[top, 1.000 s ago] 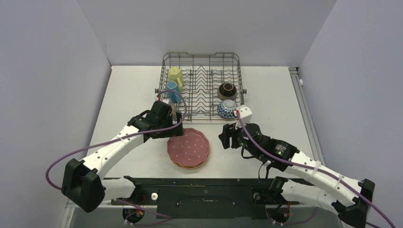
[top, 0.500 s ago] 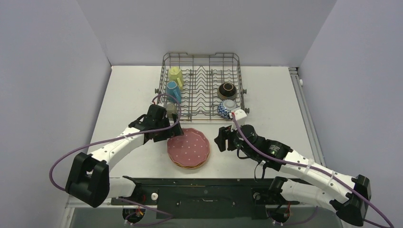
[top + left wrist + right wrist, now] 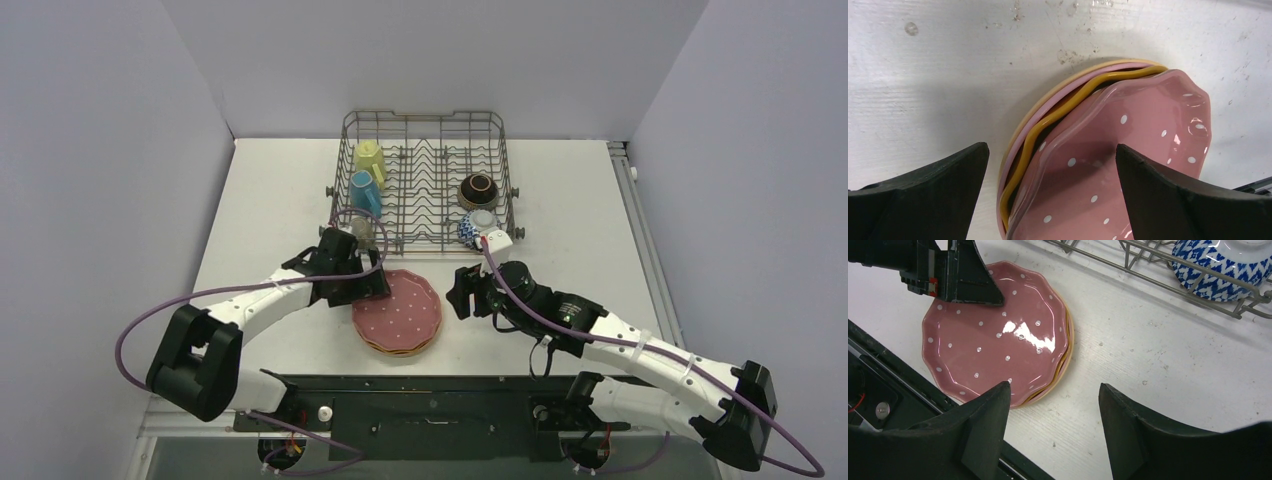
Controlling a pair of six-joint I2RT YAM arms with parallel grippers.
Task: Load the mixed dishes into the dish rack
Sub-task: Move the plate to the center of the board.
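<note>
Left of the stack, straddles the top pink plate with left pincer wide open and empty, ready to grip.

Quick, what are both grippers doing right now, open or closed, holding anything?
Left gripper: open, empty, fingers straddling the pink plate rim.
Right gripper: open, holding nothing.

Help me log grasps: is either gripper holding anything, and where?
Nothing is held: left gripper open astride the pink plate rim, right gripper open and empty.
</note>
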